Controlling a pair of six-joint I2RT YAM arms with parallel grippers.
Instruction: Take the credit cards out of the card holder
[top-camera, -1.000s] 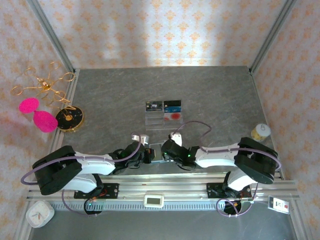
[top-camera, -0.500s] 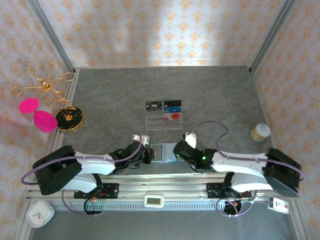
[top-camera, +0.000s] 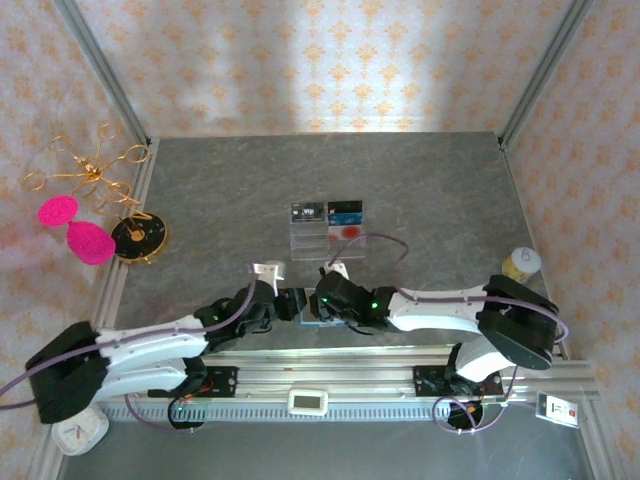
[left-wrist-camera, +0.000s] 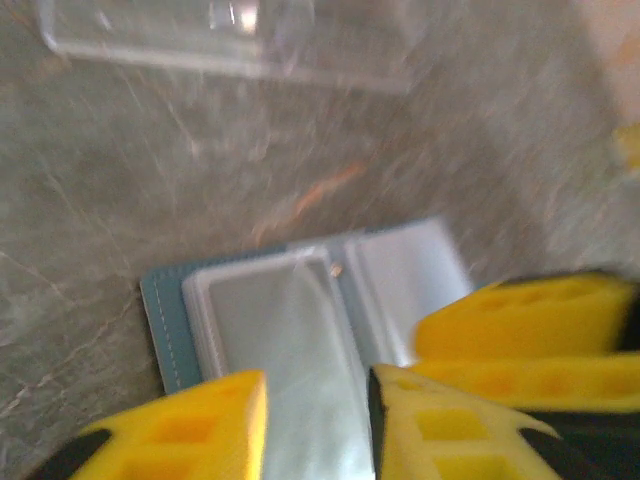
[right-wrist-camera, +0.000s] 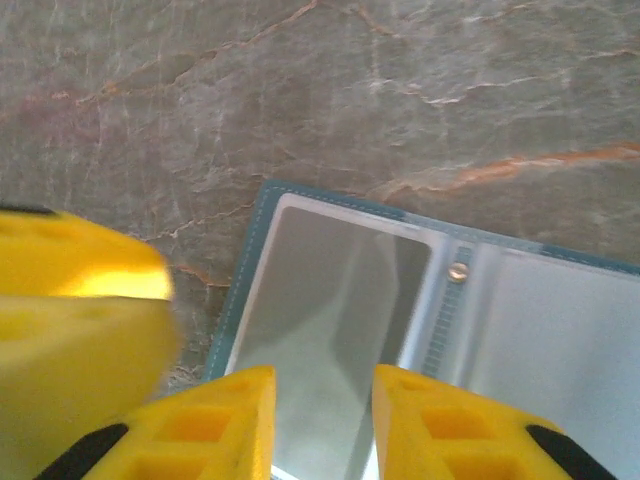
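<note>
The teal card holder (right-wrist-camera: 250, 262) lies open flat on the table, its clear pockets (left-wrist-camera: 270, 325) showing a plain grey sheen. My left gripper (left-wrist-camera: 318, 425) hangs open just over one pocket, fingers apart. Facing it, my right gripper (right-wrist-camera: 322, 425) is open low over the other end of the same holder (left-wrist-camera: 160, 320). In the top view the two grippers (top-camera: 293, 303) (top-camera: 322, 300) meet nose to nose near the front edge and cover most of the holder. At least four credit cards sit in the clear tray (top-camera: 300, 243): two black ones (top-camera: 308, 212), a blue one (top-camera: 345, 210) and a pale one with red print (top-camera: 346, 232).
A black and gold disc (top-camera: 138, 236), pink shapes (top-camera: 88, 242) and gold wire (top-camera: 90, 170) lie at the left edge. A small round jar (top-camera: 521, 263) stands at the right. Metal frame posts rise at the back corners; the rail runs along the front.
My left gripper has gone from shut to open and its arm has stretched out. The right arm swung right, then back left over the holder.
</note>
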